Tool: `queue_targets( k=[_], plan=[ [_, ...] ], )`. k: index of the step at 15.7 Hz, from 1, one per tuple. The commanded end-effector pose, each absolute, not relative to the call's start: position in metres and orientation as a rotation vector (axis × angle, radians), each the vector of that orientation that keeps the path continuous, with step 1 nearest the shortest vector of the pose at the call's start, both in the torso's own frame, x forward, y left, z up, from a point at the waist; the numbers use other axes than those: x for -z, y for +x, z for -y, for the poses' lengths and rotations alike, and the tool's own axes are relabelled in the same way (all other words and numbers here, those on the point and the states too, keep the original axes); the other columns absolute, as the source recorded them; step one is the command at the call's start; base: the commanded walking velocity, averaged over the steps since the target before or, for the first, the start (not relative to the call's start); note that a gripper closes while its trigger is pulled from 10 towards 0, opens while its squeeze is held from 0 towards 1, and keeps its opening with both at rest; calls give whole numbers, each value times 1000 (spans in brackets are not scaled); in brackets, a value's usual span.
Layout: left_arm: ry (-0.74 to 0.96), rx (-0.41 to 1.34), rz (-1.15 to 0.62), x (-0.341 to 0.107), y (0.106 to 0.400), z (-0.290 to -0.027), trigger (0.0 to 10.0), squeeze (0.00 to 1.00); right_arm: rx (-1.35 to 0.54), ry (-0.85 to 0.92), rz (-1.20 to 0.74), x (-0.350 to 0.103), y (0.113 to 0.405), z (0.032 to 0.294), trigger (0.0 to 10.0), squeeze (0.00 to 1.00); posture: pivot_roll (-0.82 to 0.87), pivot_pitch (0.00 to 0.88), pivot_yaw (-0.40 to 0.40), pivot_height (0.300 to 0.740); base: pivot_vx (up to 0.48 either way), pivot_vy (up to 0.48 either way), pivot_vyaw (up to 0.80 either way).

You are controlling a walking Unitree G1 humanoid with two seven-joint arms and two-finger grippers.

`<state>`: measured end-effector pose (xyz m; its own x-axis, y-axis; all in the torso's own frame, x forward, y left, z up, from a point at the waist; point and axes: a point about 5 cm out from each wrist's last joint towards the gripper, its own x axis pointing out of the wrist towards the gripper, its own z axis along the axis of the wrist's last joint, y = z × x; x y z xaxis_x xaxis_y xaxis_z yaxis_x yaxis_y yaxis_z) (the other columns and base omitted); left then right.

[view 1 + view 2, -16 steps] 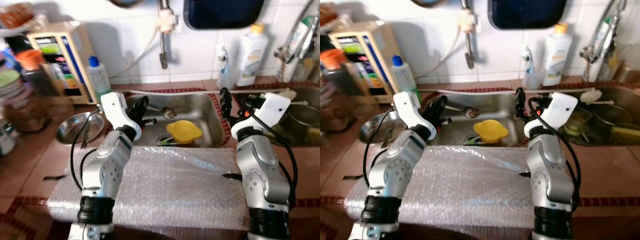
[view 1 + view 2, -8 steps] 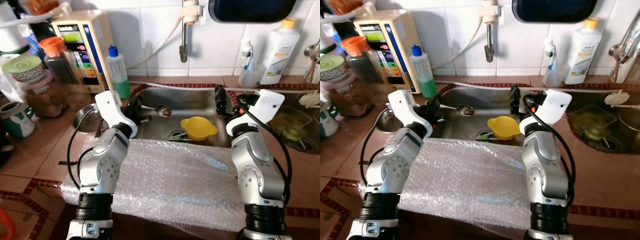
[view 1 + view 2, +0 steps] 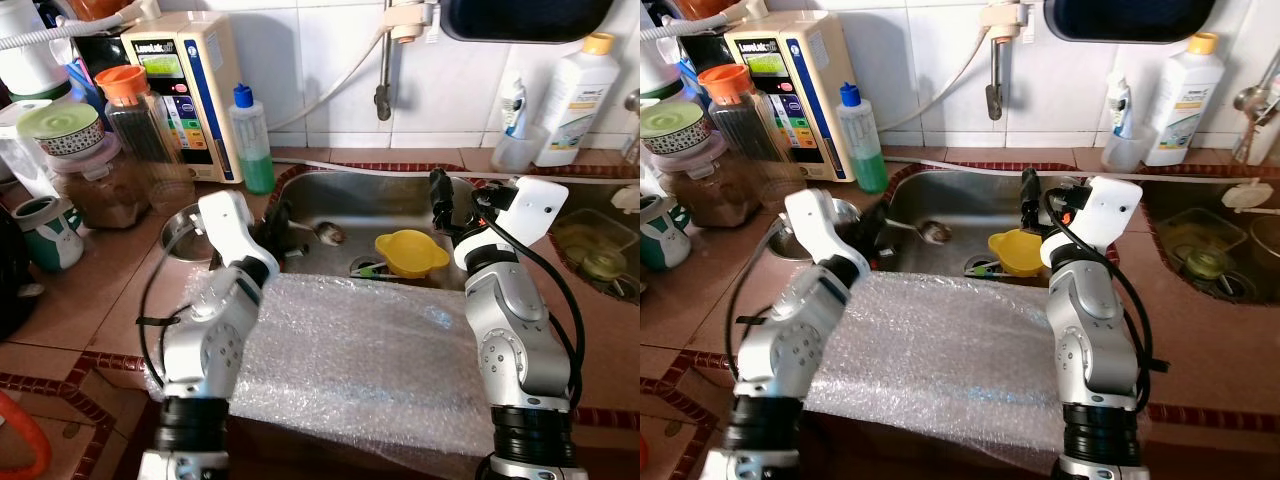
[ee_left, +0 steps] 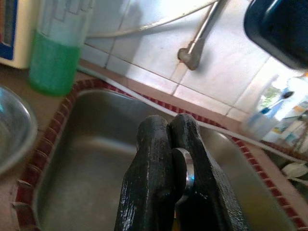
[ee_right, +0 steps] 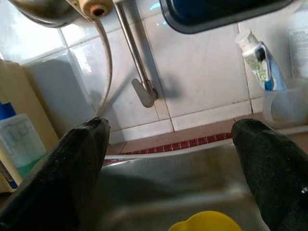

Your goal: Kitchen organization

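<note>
Meanwhile the view has swung left—the left pincer [image 4: 166,144] stays pinched on a spoon [image 3: 330,234] over the sink [image 3: 400,200] (right pincer [image 5: 171,183] spread wide above the yellow cup [image 3: 408,252]), nothing released yet.

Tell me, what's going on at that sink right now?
Left gripper shut on spoon, over the sink. Right gripper open, above yellow cup. Bubble wrap covers front counter.
</note>
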<state>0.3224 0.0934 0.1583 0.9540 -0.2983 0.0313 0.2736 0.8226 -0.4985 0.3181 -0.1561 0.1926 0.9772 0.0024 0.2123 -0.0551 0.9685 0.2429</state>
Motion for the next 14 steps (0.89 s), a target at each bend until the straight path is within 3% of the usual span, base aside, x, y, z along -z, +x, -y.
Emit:
queue_targets(
  k=[1,7,14],
  plan=[
    [-530,311,-3,-167,322,-96,10000,0,-59,218,223,-194,317,151,10000,0,-45,0,94,740,0,0,0],
    [-527,299,-4,-164,325,-95,10000,0,-92,160,227,-195,320,147,10000,0,-42,0,74,740,0,0,0],
    [-569,296,34,-160,329,-74,10000,0,-147,58,209,-201,329,149,10000,0,-84,0,-62,740,0,0,0]
  ],
)
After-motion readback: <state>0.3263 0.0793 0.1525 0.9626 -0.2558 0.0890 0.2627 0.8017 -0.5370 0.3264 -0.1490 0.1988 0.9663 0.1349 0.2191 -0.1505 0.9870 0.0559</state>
